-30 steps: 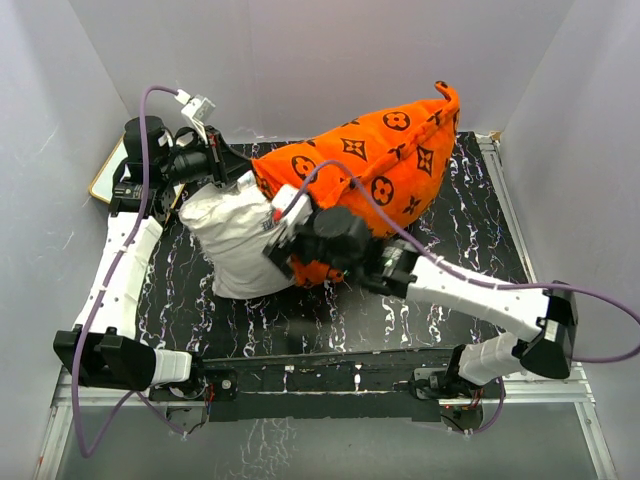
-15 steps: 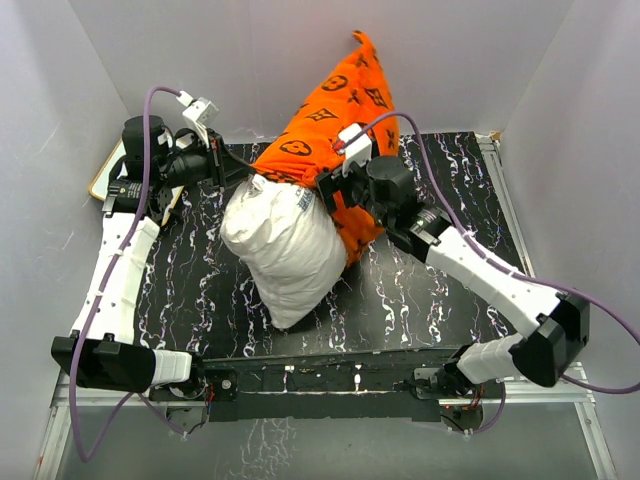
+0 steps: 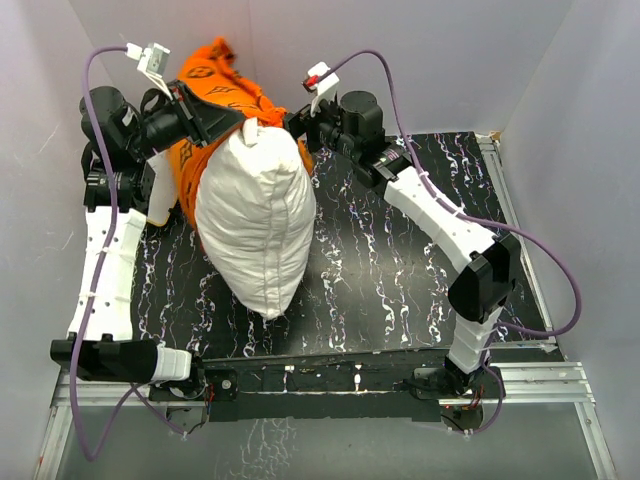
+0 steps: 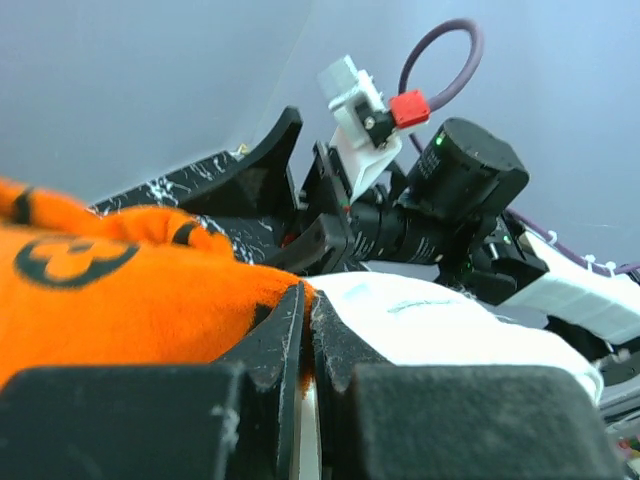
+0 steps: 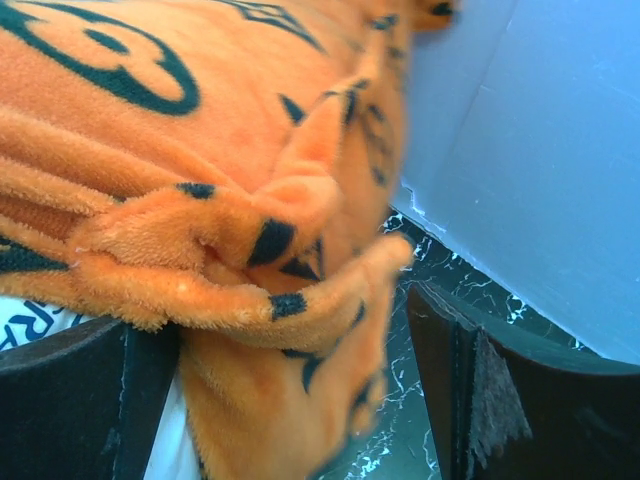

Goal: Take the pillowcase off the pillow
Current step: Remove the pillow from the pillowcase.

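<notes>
Looking at a pillow (image 3: 255,220) mostly bare, lying long-ways from the far wall toward the arm bases, near end low over the surface (image 3: 400,290), far end raised between the two claws. Wearing the pillowcase (image 3: 205,80) only at that far end, bunched up high and spilling down the left flank. Got the left claw (image 3: 240,120) clenched tight on the orange hem, right at the seam with the white. Got the right claw (image 3: 296,127) splayed wide, grasping nothing, just a fold of orange plush lying loose between the jaws. Hinges entirely on direction: with the fabric sitting far and left of the right claw, has to be peeled along the long axis, off the far tip and away to the left. Puts the left arm nearer and already hooked in. Probably calls for the right one to brace the white end, though hard to judge from the blurry wrist shot the amount of cloth caught over that corner.
</notes>
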Tool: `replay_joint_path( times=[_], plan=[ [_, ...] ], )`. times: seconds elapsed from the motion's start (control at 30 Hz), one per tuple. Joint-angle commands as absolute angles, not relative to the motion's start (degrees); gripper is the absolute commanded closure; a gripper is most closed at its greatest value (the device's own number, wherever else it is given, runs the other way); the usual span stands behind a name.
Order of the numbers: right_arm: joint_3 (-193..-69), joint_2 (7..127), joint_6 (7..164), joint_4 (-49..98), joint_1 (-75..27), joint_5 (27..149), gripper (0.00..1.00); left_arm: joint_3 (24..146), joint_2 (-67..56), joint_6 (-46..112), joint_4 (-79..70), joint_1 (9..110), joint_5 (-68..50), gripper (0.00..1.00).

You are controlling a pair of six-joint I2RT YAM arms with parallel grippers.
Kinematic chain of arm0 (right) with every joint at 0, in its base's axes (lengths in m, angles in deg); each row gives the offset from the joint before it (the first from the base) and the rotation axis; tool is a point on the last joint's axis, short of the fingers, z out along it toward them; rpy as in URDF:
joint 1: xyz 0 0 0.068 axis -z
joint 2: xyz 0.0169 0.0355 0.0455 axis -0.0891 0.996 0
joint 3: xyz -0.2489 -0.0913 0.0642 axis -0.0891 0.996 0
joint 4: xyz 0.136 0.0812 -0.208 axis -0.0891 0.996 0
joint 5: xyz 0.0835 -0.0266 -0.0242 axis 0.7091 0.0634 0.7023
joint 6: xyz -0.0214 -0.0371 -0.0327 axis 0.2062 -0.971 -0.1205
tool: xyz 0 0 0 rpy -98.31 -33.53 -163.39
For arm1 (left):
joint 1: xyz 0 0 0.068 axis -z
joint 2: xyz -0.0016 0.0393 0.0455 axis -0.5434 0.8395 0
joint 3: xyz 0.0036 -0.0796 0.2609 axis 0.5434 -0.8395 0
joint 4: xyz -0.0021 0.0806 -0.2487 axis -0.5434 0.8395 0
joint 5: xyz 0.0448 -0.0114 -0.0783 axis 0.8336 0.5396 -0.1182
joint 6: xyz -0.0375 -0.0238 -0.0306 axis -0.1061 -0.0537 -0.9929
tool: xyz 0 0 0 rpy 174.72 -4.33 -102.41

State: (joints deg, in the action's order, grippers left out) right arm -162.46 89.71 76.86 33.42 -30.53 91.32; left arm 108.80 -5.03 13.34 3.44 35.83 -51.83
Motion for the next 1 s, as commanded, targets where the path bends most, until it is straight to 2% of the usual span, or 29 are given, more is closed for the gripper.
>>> replay_joint_path(
  times=[0.0, 0.1, 0.2, 0.43, 0.6, 0.67, 0.8, 0.97],
  plan=[
    [-165.13, 89.82, 82.2, 29.04, -28.99, 87.79, 0.04, 117.35, -5.57, 7.75, -7.55, 41.78, -58.43, 1.0],
    [-158.82, 83.64, 85.33, 28.36, -25.51, 82.72, 0.02, 114.14, -3.19, 20.34, 0.29, 47.53, -53.46, 1.0],
    [-149.92, 75.64, 89.11, 27.12, -20.2, 81.25, 0.02, 107.87, -0.75, 29.38, 1.17, 51.23, -48.78, 1.0],
    [-125.72, 55.92, 100.17, 29.55, -3.12, 81.21, 0.02, 105.64, 6.6, 35.6, -2.74, 52.38, -39.91, 1.0],
    [-110.8, 43.58, 102.51, 29.46, -0.46, 79.91, 0.02, 104.39, 8.88, 36.97, -4.33, 52.51, -37.98, 1.0],
    [-107.01, 40.11, 103.44, 28.15, -0.01, 83.95, 0.02, 103.87, 9.09, 38.25, -4.41, 52.58, -37.47, 1.0],
    [-98.61, 35.02, 103.62, 13.91, -0.04, 104.28, 0.02, 104.29, 9.22, 39.87, -2.67, 52.51, -37.28, 1.0],
    [-91.42, 38.95, 110.15, -7.19, -0.06, 122.66, 0.02, 103.45, 7.41, 41.46, -2.08, 52.52, -36.99, 1.0]
  ],
)
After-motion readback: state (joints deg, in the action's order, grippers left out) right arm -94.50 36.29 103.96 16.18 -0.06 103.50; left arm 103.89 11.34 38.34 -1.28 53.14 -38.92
